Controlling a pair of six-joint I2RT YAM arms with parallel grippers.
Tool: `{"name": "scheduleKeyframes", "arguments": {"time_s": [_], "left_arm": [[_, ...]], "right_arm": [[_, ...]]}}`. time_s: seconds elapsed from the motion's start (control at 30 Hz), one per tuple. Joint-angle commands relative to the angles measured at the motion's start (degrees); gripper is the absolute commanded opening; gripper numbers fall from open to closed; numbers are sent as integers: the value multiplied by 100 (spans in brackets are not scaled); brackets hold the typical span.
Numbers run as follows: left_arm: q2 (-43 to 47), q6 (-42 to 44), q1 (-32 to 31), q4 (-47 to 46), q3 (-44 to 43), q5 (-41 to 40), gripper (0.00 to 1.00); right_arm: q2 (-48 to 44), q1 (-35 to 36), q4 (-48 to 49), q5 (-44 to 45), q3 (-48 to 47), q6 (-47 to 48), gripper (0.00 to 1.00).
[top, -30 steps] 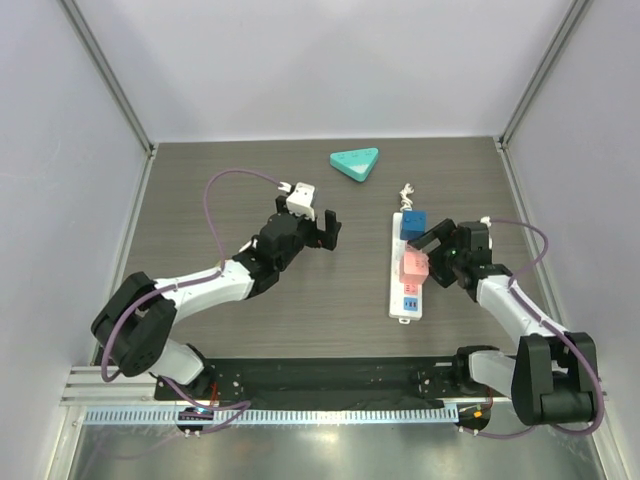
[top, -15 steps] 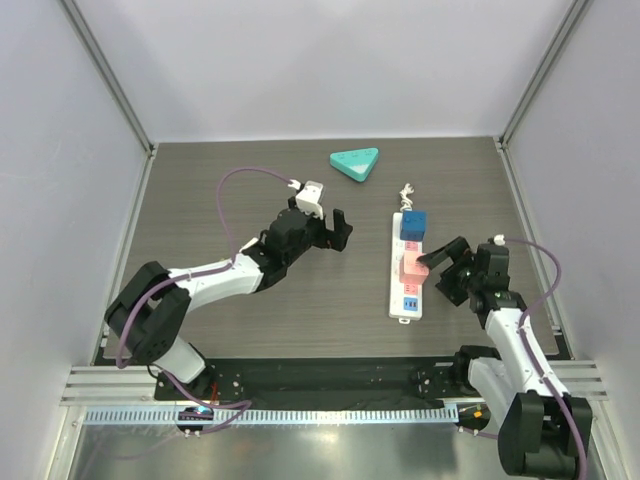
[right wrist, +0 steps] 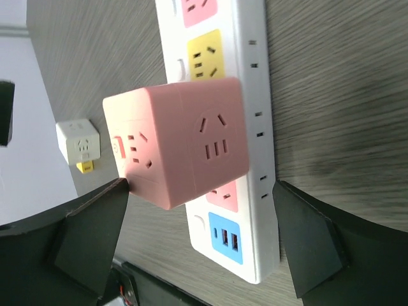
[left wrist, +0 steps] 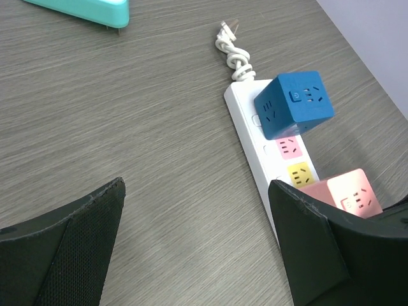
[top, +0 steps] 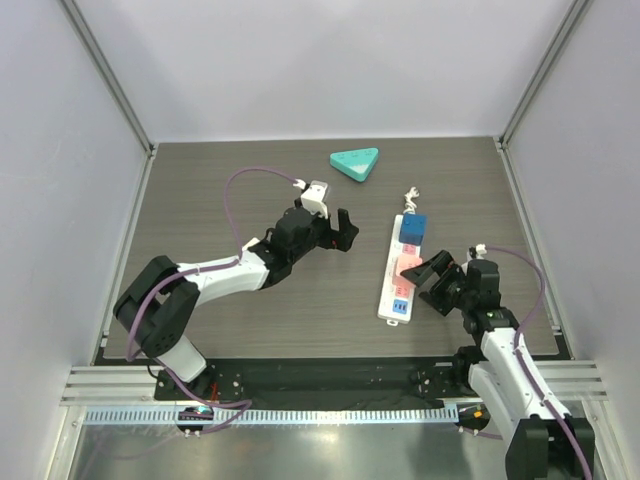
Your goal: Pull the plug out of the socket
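Closest to me, the right tool (top: 434, 282) sits low over the dark wood-grain desk (top: 220, 190), and its two black fingers (right wrist: 86, 239) are spread as wide as they go. Nothing is gripped. From its wrist camera, the pale pink cube plug (right wrist: 182, 143) sits right in the gap between the fingers. One finger stands well clear of the cube; whether the other brushes the cube's lower corner I cannot tell.

That pink cube plug is seated in the long white rectangular power strip (top: 386, 298). The strip lies flat on the right half of the desk, slightly slanted, its near end with a small blue outlet toward the arm bases. Moving up the strip, there's a yellow outlet and a pink outlet, both bare.

Then comes the deep blue cube plug (left wrist: 294, 105), sitting on the strip's far end. Just beyond it a short white cord (left wrist: 234, 54), bunched in a knot, trails off the end of the strip.

Over to the left, about level with the blue cube plug, the left tool (top: 335, 235) hangs above the middle of the desk. Its fingers are wide apart too, with only bare wood grain between them and a clear gap to the strip.

Farthest back, the teal triangular plug adapter rests near the rear edge, apart from everything else.
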State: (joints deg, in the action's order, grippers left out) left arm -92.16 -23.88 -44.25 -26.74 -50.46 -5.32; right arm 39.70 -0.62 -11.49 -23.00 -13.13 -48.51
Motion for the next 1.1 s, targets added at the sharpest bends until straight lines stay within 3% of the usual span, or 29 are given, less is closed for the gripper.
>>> {"name": "scheduleKeyframes", "arguments": {"time_s": [0.0, 0.23, 0.4, 0.63, 0.8, 0.9, 1.07], "left_arm": [[-4, -38, -22, -121, -245, 5, 93], [-39, 111, -22, 143, -395, -65, 93], [-13, 331, -22, 213, -403, 5, 91], [-144, 472, -48, 222, -526, 777, 85], [-311, 665, -321, 266, -702, 752, 84], [-452, 876, -619, 476, -930, 568, 83], [-610, 1131, -1147, 626, -1133, -100, 85]], "right_arm": [[160, 412, 497, -64, 161, -26, 100], [1188, 1589, 1587, 384, 30, -352, 99], [1672, 1803, 1817, 385, -278, -361, 99], [453, 1794, -299, 1315, -928, 306, 100], [-278, 1741, -2154, 3043, -1674, 368, 100], [-95, 1575, -2551, 3547, -2097, 404, 98], [503, 1276, -2237, 4145, -2712, 141, 96]]}}
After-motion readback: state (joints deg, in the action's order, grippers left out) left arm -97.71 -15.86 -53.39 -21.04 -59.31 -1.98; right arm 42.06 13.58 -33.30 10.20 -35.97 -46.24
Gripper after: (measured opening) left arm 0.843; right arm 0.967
